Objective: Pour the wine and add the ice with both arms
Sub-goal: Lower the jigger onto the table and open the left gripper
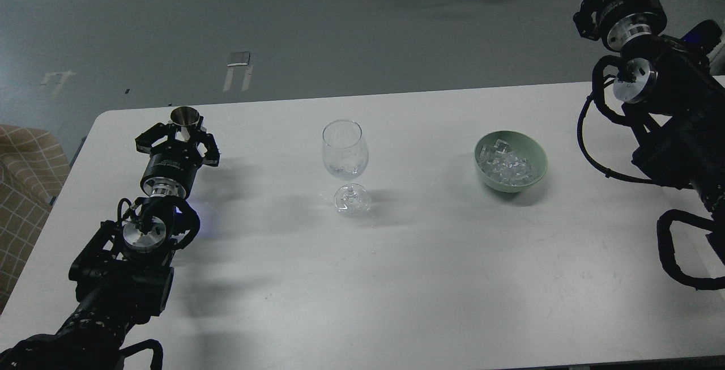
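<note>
White table point(430, 279) — left hand point(182, 132) grips a metal cup point(185, 115); right hand point(586, 10) unclear — ice point(507, 164) in bowl point(535, 154).

Two arms, a glass and a bowl of ice on our white bench point(430, 268)

At mid left of the frame our left hand point(177, 136) has its fingers around a small metal cup point(185, 115). The wine glass point(345, 157) stands upright at centre, the green bowl point(535, 173) of ice point(506, 165) to its right. Our right hand point(589, 16) is raised at upper right.
</note>
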`<act>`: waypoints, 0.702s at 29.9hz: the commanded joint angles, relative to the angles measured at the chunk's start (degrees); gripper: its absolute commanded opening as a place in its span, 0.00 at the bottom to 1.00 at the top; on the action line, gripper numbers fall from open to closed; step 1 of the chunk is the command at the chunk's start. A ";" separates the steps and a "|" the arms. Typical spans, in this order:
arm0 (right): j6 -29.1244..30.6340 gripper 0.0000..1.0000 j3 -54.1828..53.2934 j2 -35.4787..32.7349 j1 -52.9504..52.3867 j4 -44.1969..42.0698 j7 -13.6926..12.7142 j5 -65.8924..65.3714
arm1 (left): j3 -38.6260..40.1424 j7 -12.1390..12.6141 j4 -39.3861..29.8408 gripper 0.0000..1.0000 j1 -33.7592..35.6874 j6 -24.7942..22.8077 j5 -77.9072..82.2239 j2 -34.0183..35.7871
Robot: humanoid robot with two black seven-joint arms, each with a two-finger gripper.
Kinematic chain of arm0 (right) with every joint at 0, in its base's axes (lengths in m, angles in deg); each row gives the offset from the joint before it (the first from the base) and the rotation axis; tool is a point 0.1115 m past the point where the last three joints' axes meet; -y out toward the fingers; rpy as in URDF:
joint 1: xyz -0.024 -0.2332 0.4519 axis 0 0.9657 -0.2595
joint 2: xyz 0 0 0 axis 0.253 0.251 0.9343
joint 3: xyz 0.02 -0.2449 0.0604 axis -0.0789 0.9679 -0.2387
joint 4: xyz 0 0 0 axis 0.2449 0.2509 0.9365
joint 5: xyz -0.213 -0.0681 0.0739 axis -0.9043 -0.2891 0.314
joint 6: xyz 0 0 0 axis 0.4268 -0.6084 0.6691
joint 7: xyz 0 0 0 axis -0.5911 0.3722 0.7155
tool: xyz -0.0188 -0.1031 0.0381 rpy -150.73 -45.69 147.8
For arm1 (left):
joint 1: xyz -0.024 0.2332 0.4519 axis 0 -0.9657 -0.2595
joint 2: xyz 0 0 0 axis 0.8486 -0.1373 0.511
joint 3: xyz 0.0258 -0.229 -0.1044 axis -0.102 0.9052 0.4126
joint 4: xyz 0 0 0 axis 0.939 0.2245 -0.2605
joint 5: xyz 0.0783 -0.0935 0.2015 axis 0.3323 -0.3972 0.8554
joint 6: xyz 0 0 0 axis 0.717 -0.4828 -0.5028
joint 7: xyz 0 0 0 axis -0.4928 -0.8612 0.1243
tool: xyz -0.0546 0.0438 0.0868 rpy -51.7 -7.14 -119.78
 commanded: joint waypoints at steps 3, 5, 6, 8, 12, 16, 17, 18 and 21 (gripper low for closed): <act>0.00 1.00 0.00 -0.01 0.00 0.00 0.00 0.00 | -0.21 0.00 0.02 0.49 0.07 0.27 0.00 0.23; 0.00 1.00 0.00 -0.01 0.00 0.00 0.00 0.00 | -0.21 0.09 0.02 0.50 0.07 0.27 0.00 0.23; 0.00 1.00 0.00 -0.01 0.00 0.00 0.09 0.00 | -0.21 0.09 0.02 0.51 0.07 0.27 0.00 0.23; 0.00 1.00 0.00 -0.01 0.00 0.00 0.00 0.00 | -0.30 0.17 0.02 0.51 0.07 0.27 0.00 0.23; 0.00 1.00 0.00 -0.36 0.00 0.00 0.00 0.00 | -0.21 0.17 0.02 0.51 0.07 0.27 0.00 0.05; 0.00 1.00 0.00 -0.45 0.00 0.00 0.00 0.00 | -0.30 0.17 0.02 0.51 -0.01 0.27 0.00 -0.12; 0.00 1.00 0.00 -0.45 0.00 0.00 0.00 0.00 | -0.30 0.17 0.02 0.51 -0.02 0.27 0.00 -0.13; 0.00 1.00 0.00 -0.36 0.09 0.00 0.00 0.00 | -0.30 0.17 0.02 0.51 -0.02 0.19 0.00 -0.13; 0.00 1.00 0.00 -0.45 0.00 0.00 0.00 0.00 | -0.30 0.17 0.11 0.51 -0.02 0.27 0.00 -0.13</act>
